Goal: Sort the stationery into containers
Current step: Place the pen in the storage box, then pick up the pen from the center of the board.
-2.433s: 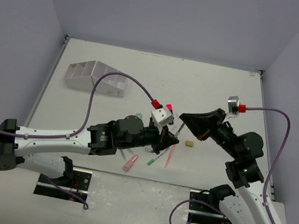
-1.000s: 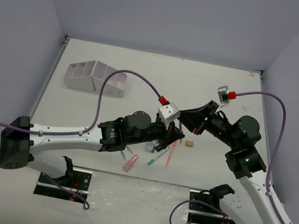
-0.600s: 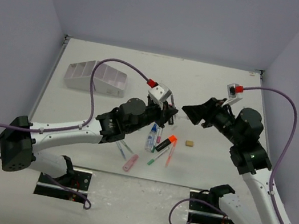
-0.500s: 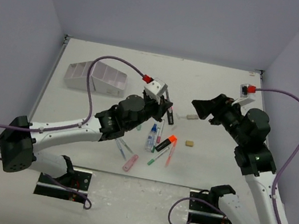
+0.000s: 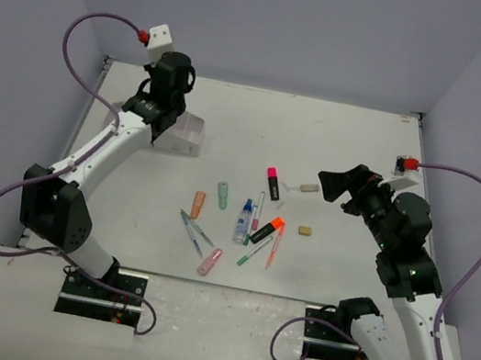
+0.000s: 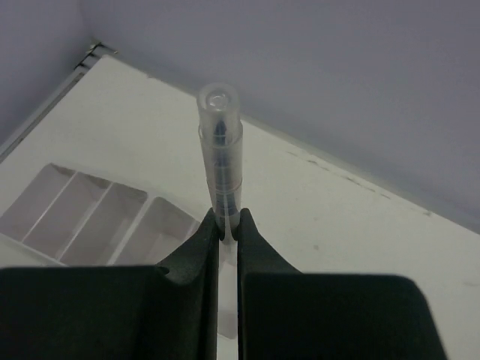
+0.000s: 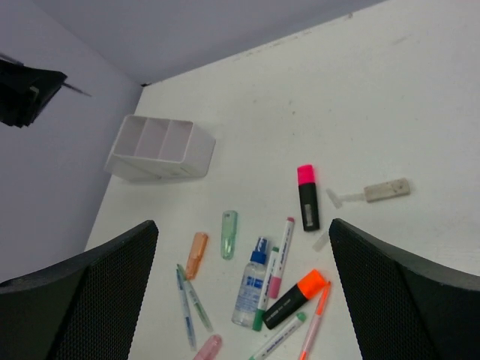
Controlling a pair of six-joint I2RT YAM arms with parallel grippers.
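Note:
My left gripper (image 6: 229,221) is shut on a clear thin pen (image 6: 220,142) with a dark core that sticks out past the fingertips. It hangs over the white organiser (image 6: 120,187), whose narrow compartments lie below and to the left. From above, the left gripper (image 5: 170,84) is at the far left over the containers (image 5: 187,138). My right gripper (image 7: 241,223) stands open and holds nothing, above the loose stationery: a pink highlighter (image 7: 307,196), a blue-capped bottle (image 7: 251,281) and an orange highlighter (image 7: 292,296).
A tan eraser (image 5: 305,232) lies right of the pile, and a clear-and-tan piece (image 7: 386,189) beyond the pink highlighter. Green (image 7: 229,234) and orange (image 7: 196,253) caps and thin pens (image 7: 187,304) lie on the left. Walls enclose the table.
My left arm has swung from the central pile to the far left, carrying the pen over the organiser. My right gripper has opened wide and drawn back to the right.

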